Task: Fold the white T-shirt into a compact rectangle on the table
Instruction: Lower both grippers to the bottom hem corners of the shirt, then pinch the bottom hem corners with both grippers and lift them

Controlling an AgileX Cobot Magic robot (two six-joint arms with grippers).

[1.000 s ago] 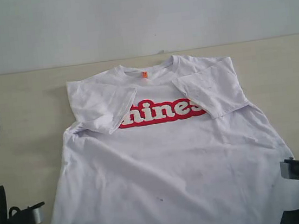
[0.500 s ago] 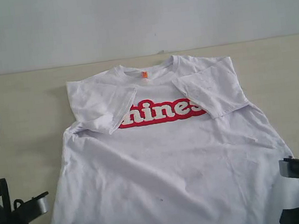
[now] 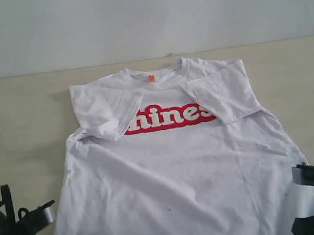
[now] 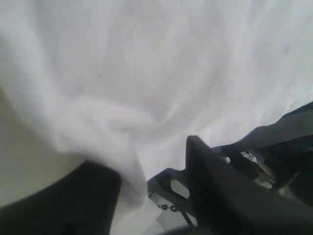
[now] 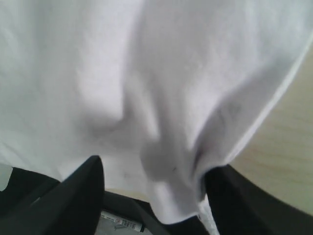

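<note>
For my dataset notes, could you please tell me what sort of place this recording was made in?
Probably a lab workbench rather than a home: a broad pale beige wood-look tabletop against a blank whitish wall, with one white short-sleeved T-shirt laid out.

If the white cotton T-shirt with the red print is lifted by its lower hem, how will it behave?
The white cotton T-shirt is probably floppy: it lies flat with soft wrinkles, and its hem bunches in both wrist views. It is likely light, since the cloth looks thin. Its folded-in sleeves may fall open when it is lifted.
</note>
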